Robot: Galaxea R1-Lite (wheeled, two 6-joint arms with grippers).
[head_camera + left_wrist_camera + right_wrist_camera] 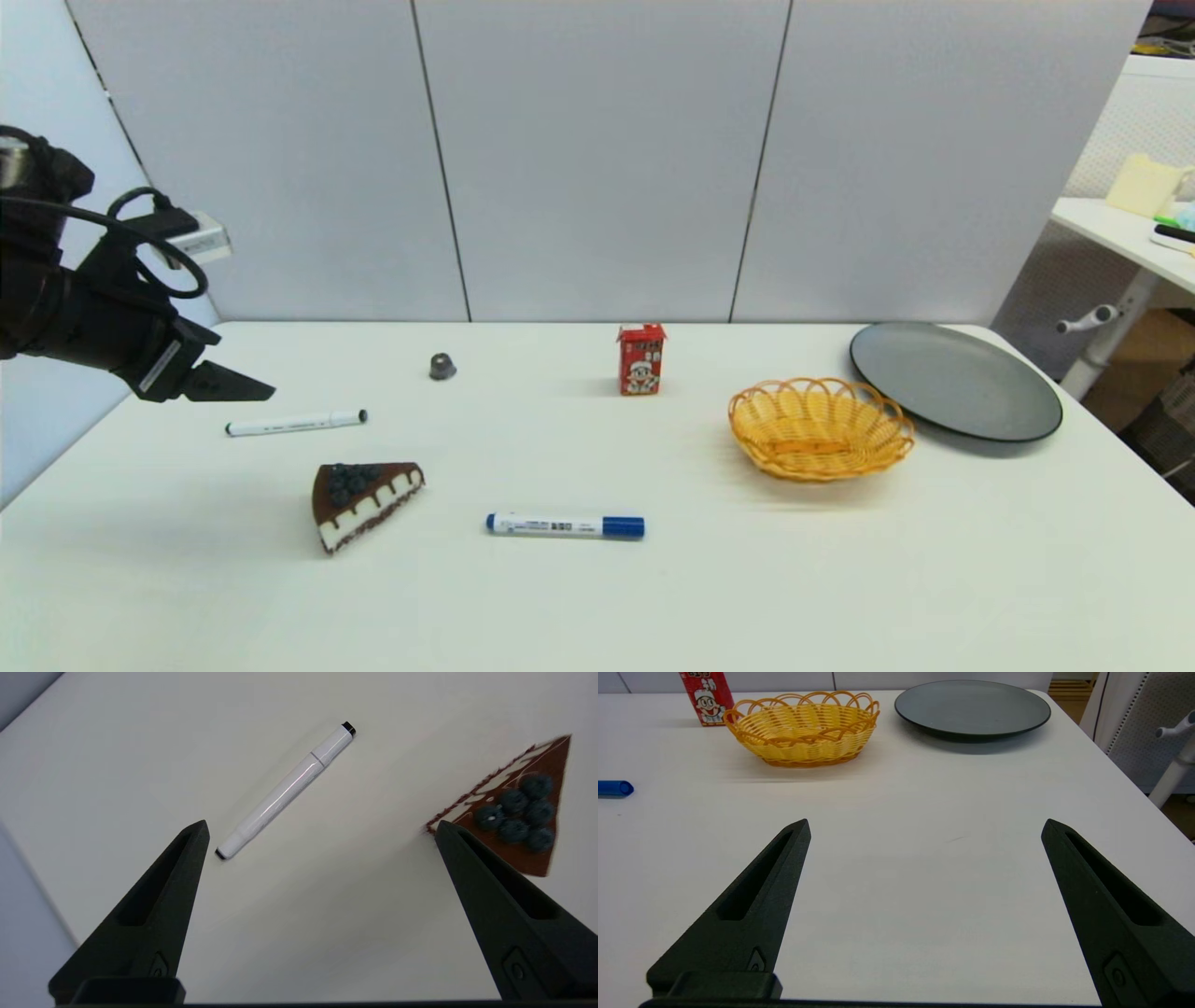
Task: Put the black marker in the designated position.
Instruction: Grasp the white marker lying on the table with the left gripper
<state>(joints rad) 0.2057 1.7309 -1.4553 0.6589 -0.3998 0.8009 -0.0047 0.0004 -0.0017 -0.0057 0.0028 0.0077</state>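
Right now the step in hand looks like the reach for the black marker (297, 423), which lies flat on the white surface (653, 597) near the robot's left side, well apart from the basket (820, 427) and the dark plate (954, 380) on the right. The left end effector (245, 385) hovers above the surface just beside the marker's near end, with its fingers (154, 905) spread wide apart and holding nothing. In the left wrist view the marker (286, 789) sits off toward one finger instead of midway between the two, and it runs at a slant to the line between the fingertips. A good grasp would call for shifting the end effector so the barrel lies centred in the gap, then turning the wrist so the fingers close across the barrel, not along it. Aiming at the middle of the barrel should keep the marker from tipping once lifted. The slim round body may roll if one finger touches first, so an even descent with both tips close to the surface seems wise. The cake slice (365, 501) lies near, and the finger on that side should stay clear of it. The right end effector (924, 826) waits low over bare surface on the right, fingers apart and empty. Which spot is the designated one cannot be told from these views.
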